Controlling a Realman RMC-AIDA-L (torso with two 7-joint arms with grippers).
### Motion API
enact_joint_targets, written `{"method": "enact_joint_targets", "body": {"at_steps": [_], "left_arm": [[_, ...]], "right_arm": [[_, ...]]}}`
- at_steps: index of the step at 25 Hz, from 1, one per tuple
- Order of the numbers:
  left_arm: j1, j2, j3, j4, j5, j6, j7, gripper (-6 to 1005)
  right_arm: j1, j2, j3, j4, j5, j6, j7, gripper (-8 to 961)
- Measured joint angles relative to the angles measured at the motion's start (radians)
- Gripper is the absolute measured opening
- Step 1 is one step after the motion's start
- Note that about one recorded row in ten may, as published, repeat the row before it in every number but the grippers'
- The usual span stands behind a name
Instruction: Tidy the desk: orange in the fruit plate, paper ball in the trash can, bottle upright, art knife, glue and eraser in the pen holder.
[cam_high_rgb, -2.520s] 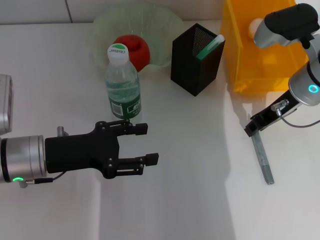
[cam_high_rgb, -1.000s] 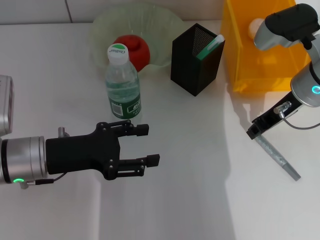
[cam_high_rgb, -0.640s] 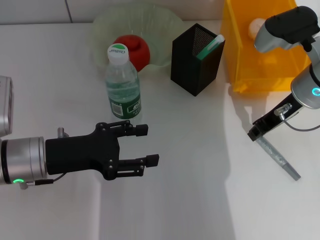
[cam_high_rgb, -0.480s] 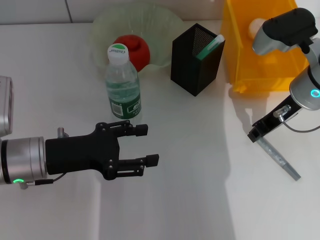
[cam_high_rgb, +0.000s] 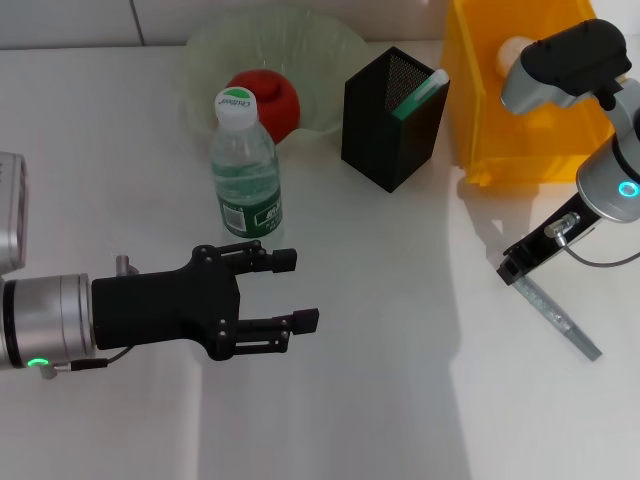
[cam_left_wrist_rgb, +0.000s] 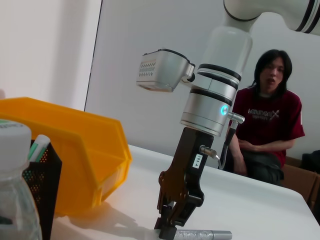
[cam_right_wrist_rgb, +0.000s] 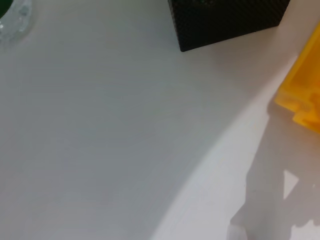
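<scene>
A: Grey metal, that's the art knife (cam_high_rgb: 556, 317): a slim, dull strip lying flat on the white bench (cam_high_rgb: 380, 400), out in front of the yellow trash can (cam_high_rgb: 480, 140).

B: Which arm has it?

A: The right gripper (cam_high_rgb: 510, 268). Its jaws stand at the knife's end nearer the pen holder (cam_high_rgb: 392, 118). From the left wrist view the jaws look clenched on that end, with the rest of the knife (cam_left_wrist_rgb: 205, 234) sticking out to the side, low against the bench.

B: So the long axis?

A: It runs on a slant, from the jaws away from the pen holder and towards the robot. The free end trails outward. The pen holder sits well apart, beyond the trash can's near corner. I'd judge the next move needs a lift and a turn to bring the knife upright over the holder's mouth.

B: And the left gripper (cam_high_rgb: 290, 290)?

A: It hovers over the bench just in front of the water bottle (cam_high_rgb: 245, 165), jaws released and holding nothing. The bottle is already upright, the red fruit (cam_high_rgb: 268, 100) sits in the fruit plate (cam_high_rgb: 330, 50), and a green-and-white item (cam_high_rgb: 420, 92) already pokes out of the holder.
</scene>
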Motion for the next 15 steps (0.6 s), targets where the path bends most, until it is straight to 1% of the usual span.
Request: {"method": "enact_joint_targets", "body": {"at_steps": [4, 5, 6, 7, 8, 9, 10, 12, 13, 14, 15], "left_arm": [[0.0, 0.0, 0.0, 0.0, 0.0, 0.0, 0.0, 765], [0.0, 0.0, 0.0, 0.0, 0.0, 0.0, -0.001, 765], [0.0, 0.0, 0.0, 0.0, 0.0, 0.001, -0.002, 765], [0.0, 0.0, 0.0, 0.002, 0.0, 0.001, -0.003, 765], [0.002, 0.0, 0.0, 0.005, -0.002, 0.003, -0.006, 765], [0.002, 0.0, 0.0, 0.005, -0.002, 0.003, -0.006, 765], [0.003, 0.0, 0.0, 0.006, -0.004, 0.004, -0.007, 765], [0.004, 0.0, 0.0, 0.007, -0.007, 0.006, -0.008, 765], [0.004, 0.0, 0.0, 0.007, -0.007, 0.006, -0.008, 765], [0.004, 0.0, 0.0, 0.007, -0.007, 0.006, -0.008, 765], [0.004, 0.0, 0.0, 0.007, -0.007, 0.006, -0.008, 765]], "right_arm": [[-0.003, 0.0, -0.004, -0.021, 0.002, -0.011, 0.0, 142], [-0.02, 0.0, 0.002, -0.077, 0.007, -0.03, -0.001, 137], [-0.02, 0.0, 0.002, -0.077, 0.007, -0.03, -0.001, 137], [-0.036, 0.0, 0.005, -0.12, 0.014, -0.047, -0.001, 136], [-0.078, -0.001, 0.02, -0.234, 0.054, -0.081, -0.001, 136], [-0.078, -0.001, 0.02, -0.234, 0.054, -0.081, -0.001, 135], [-0.102, -0.004, 0.038, -0.303, 0.088, -0.1, -0.004, 135], [-0.157, -0.005, 0.122, -0.436, 0.209, -0.134, -0.03, 134], [-0.211, -0.003, 0.239, -0.523, 0.366, -0.145, -0.087, 133], [-0.211, -0.003, 0.239, -0.523, 0.366, -0.145, -0.087, 133], [-0.238, -0.002, 0.302, -0.545, 0.463, -0.137, -0.126, 132]]}}
